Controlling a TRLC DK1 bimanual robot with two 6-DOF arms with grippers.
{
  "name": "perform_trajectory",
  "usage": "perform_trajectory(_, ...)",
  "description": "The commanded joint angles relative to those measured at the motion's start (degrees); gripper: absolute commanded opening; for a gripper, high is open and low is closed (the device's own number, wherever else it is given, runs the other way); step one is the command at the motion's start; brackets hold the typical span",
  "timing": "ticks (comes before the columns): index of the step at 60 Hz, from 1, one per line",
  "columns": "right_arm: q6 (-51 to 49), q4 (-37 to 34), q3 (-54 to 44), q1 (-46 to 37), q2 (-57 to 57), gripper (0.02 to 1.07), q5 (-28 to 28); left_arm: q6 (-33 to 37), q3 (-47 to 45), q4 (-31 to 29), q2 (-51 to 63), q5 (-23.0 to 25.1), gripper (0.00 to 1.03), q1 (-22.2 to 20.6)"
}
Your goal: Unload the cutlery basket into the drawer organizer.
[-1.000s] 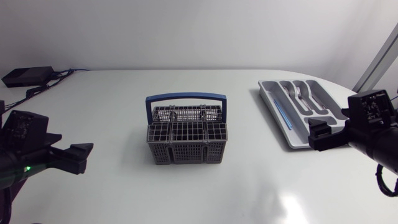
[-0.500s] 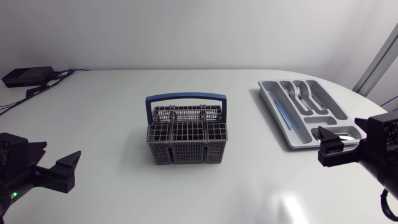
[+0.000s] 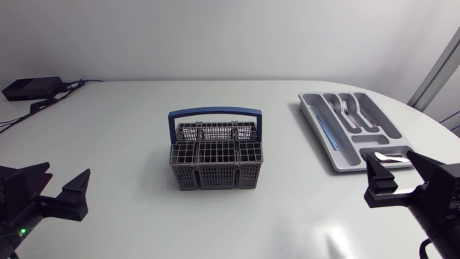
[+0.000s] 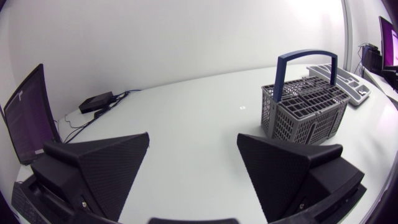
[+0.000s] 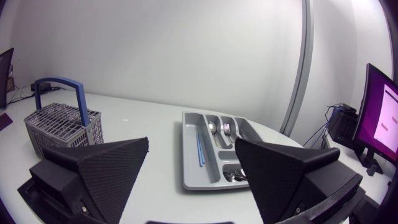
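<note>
Both arms are cut off at the head view's lower corners, so only the grippers and a bit of black link show. The inside of the cutlery basket is hard to read: its grid top and mesh walls hide the pockets, and I can't tell what is in them. The front end of the drawer organizer is partly covered by the right gripper.

The basket is grey with an upright blue handle and stands mid-table, well apart from both grippers. The grey organizer lies at the far right, angled. A thin blue stick-like item sits in its long side slot and a fork in a far compartment. The right wrist view shows spoons in the near compartment and one more spoon beside the fork.

The left gripper hangs low at the near left, fingers wide apart and holding nothing. The right gripper's fingers are also spread, with nothing between them, just in front of the organizer.

A black box with cables sits at the far left corner.
</note>
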Motion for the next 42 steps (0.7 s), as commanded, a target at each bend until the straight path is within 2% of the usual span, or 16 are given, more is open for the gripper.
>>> perform_trajectory(1,3.0,1.6,-3.0,-0.7,-2.7,1.02,-0.9,-1.8,-2.7,2.6,-1.3,0.8,0.99,0.6)
perform_trajectory(12,6.3,4.0,-7.5,-1.5,-8.4,1.02,-2.7,-4.6,-6.4,8.4,-3.6,2.2,0.99,1.2)
perform_trajectory(33,6.3,4.0,-7.5,-1.5,-8.4,1.02,-2.7,-10.0,-13.5,19.7,-8.0,4.8,0.99,2.4)
perform_trajectory(42,6.3,4.0,-7.5,-1.5,-8.4,1.02,-2.7,-10.5,-14.2,20.9,-8.5,5.1,0.99,2.5)
